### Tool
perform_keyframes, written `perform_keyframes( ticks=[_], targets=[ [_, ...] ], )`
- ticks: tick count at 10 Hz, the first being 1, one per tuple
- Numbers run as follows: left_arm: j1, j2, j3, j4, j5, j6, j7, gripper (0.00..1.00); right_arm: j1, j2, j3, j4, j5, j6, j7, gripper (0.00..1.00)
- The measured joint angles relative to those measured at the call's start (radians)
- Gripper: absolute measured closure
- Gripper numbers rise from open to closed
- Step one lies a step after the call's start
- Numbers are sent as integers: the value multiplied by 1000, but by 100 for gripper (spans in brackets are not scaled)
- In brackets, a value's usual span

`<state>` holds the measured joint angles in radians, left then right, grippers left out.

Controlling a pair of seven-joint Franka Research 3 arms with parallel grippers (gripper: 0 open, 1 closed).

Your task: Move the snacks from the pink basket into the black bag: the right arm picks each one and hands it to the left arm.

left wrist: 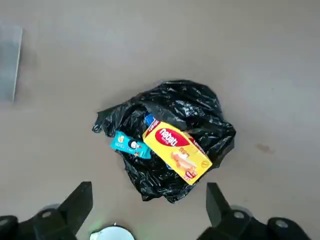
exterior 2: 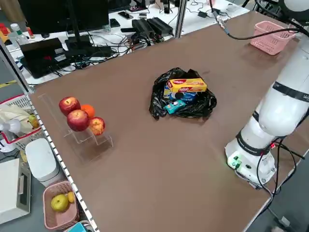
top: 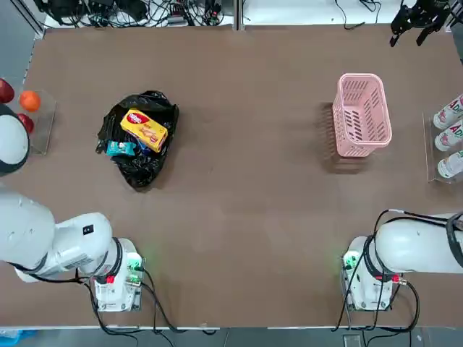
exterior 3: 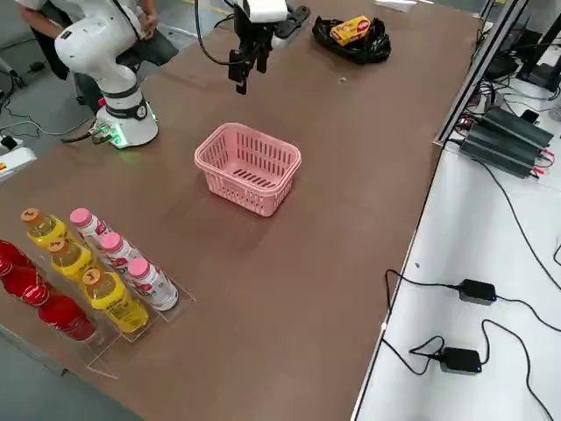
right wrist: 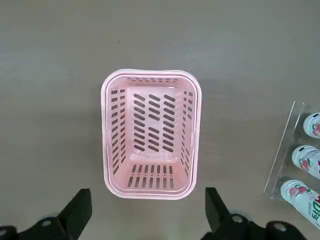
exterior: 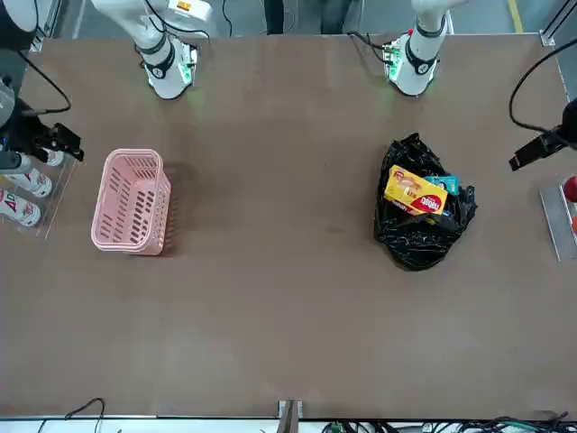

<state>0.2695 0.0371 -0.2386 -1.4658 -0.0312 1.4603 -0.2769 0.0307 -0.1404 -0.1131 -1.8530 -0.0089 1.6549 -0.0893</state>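
My left gripper (left wrist: 148,212): fingers spread wide, holding nothing, hanging high above the bag.
My right gripper (right wrist: 148,215): jaws fully apart, holding nothing, raised over the basket.
Small rectangular pink plastic basket (top: 361,115): stands upright on the brown table (top: 246,181) on my right side; its slotted floor is bare, with no packets inside.
Glossy black wrinkled plastic bag (top: 141,139): lies on my left side, well apart from the basket.
Yellow packet with red logo (top: 143,129): rests on top of the bag.
Small teal packet (top: 121,148): lies beside the yellow one, on the bag.
Blue packet (left wrist: 149,120): mostly tucked under the yellow one.
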Motion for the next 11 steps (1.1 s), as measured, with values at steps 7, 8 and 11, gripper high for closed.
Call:
perform_keyframes(
  ticks=[7,8,11],
  targets=[
    [-220,-23,130,82,0,-119,191,0,0,-29,11,228,-1,-156,2,0],
    [-221,-23,134,83,0,-127,195,0,0,-25,11,237,-1,-162,2,0],
    [-221,-23,140,83,0,-128,195,0,-1,-14,9,241,-1,-191,3,0]
  ],
)
